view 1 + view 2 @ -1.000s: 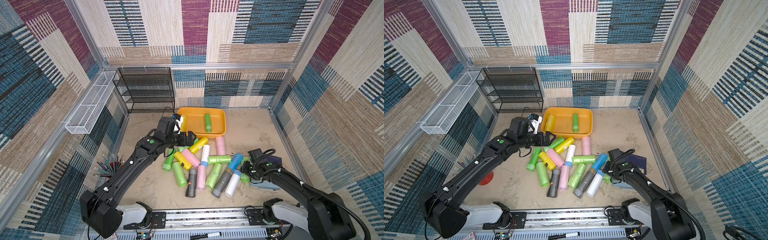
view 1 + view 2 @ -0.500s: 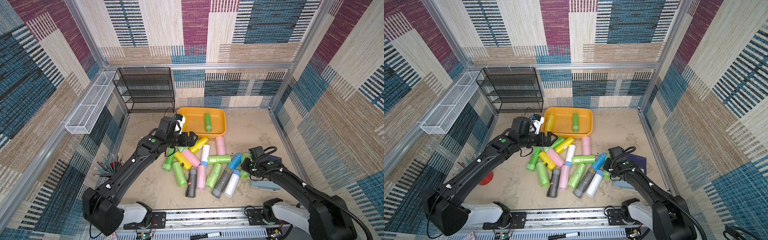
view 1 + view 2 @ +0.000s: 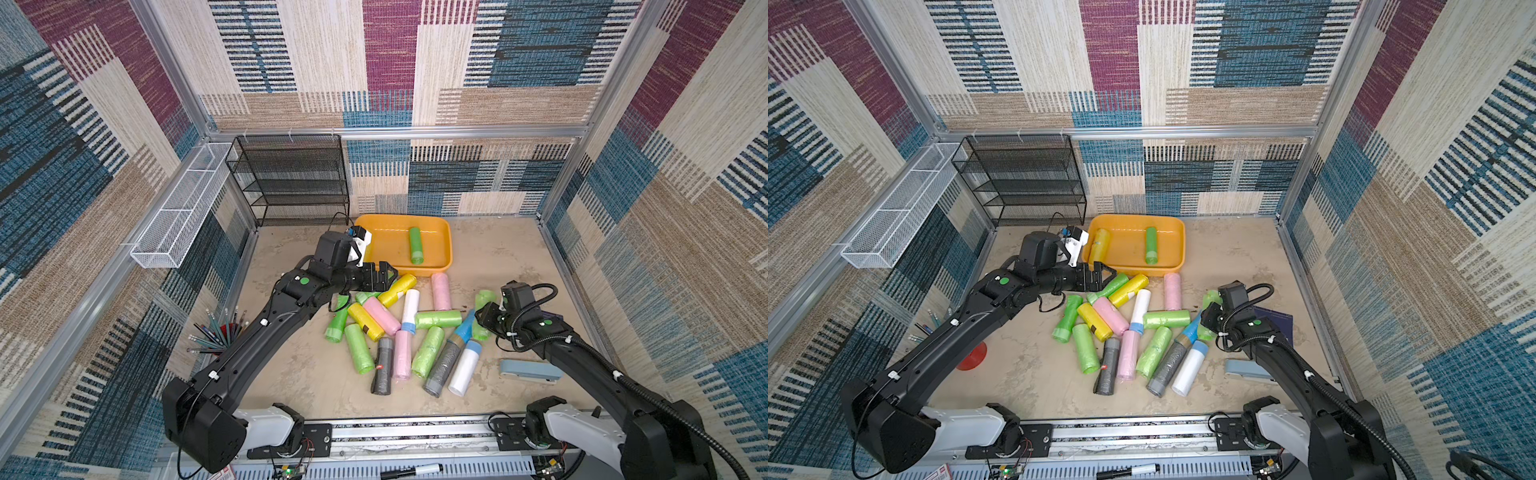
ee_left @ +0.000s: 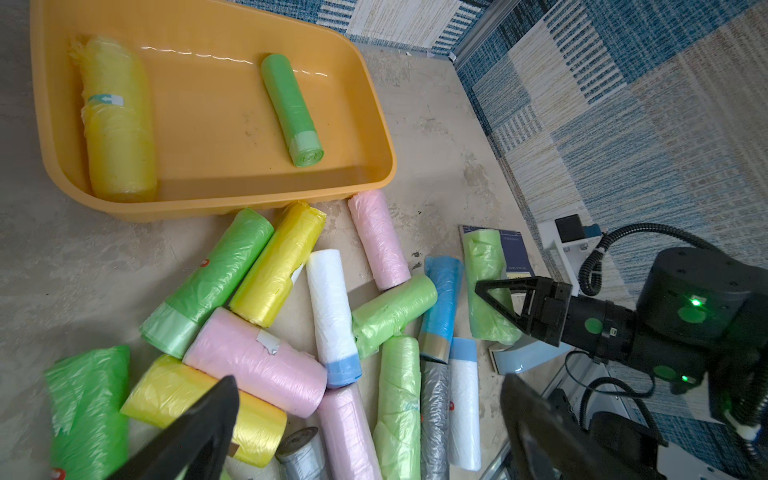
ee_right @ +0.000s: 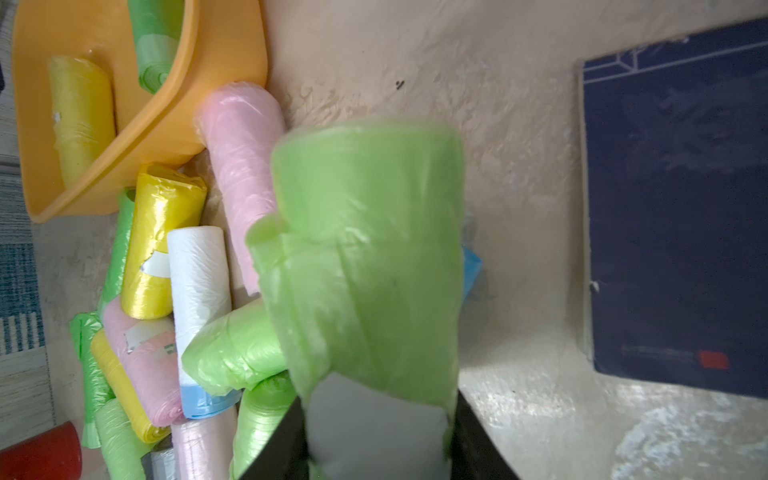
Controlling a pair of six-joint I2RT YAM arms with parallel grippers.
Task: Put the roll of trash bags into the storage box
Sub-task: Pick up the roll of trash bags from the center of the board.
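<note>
The crinkled light-green plastic roll of trash bags (image 5: 365, 270) is clamped between the right gripper (image 3: 483, 320) jaws, centre right in both top views, beside the pile of coloured rolls (image 3: 395, 328). The shallow orange-yellow plastic storage box (image 3: 388, 249) lies above centre, holding a yellow roll (image 3: 1100, 251) and a green roll (image 3: 415, 245). The left gripper (image 3: 388, 277) hovers at its near rim, spread wide and empty.

Your left arm stretches forward over the surface, left gripper (image 3: 390, 279) fingers spread wide. Your right arm bends low, right gripper (image 3: 485, 319) fingers clamped on a green roll (image 5: 365, 257).
</note>
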